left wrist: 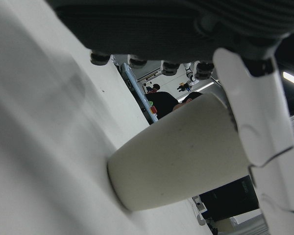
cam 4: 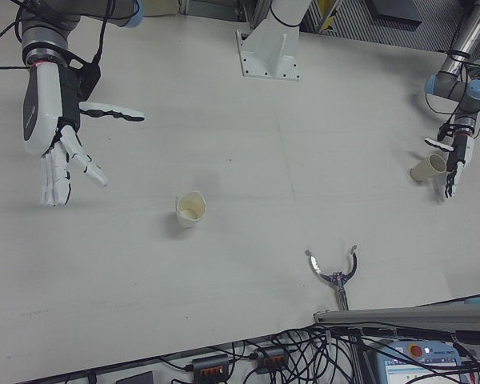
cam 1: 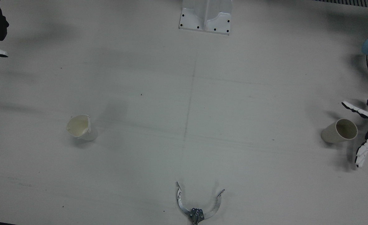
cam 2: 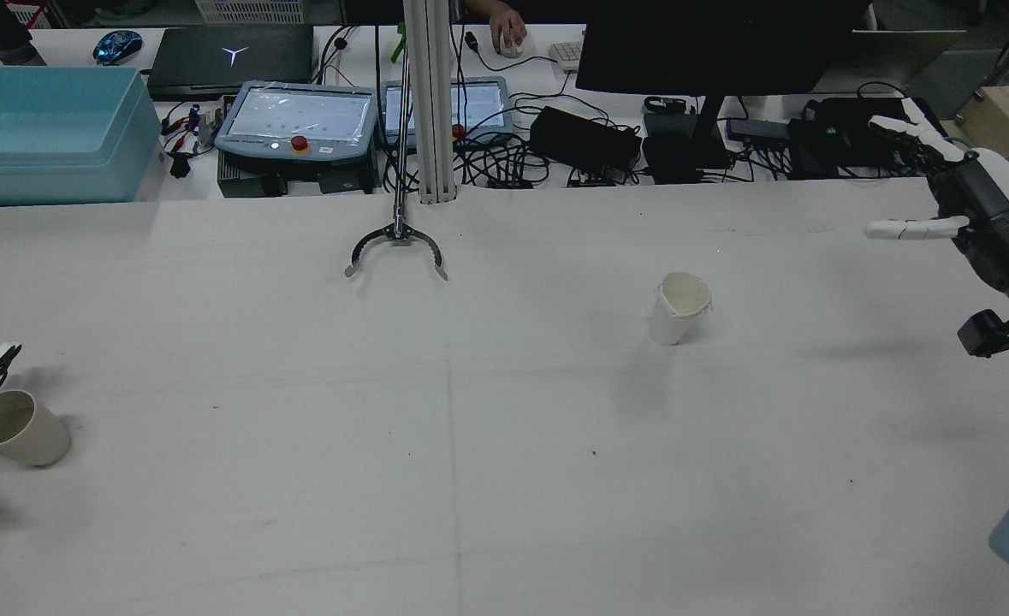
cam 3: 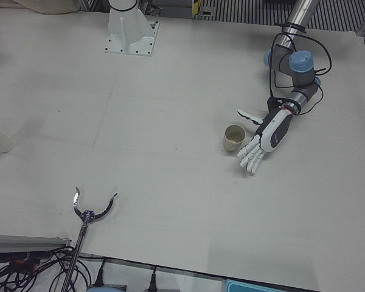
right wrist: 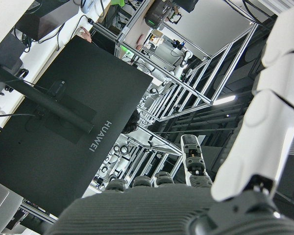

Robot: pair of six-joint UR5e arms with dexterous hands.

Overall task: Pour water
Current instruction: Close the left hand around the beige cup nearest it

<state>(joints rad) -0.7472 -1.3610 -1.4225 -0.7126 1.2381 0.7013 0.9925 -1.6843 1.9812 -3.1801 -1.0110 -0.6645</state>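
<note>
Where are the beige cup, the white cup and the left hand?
beige cup [cam 3: 233, 139], left-front view, on its outer side wall.
white cup [cam 1: 83, 128], front view, on its side just below the rim.
left hand [cam 3: 269, 131], left-front view, on the back of the palm.

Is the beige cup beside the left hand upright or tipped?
Upright: the beige cup stands on its base, mouth up, beside the open left hand, which has not closed on it.
</note>
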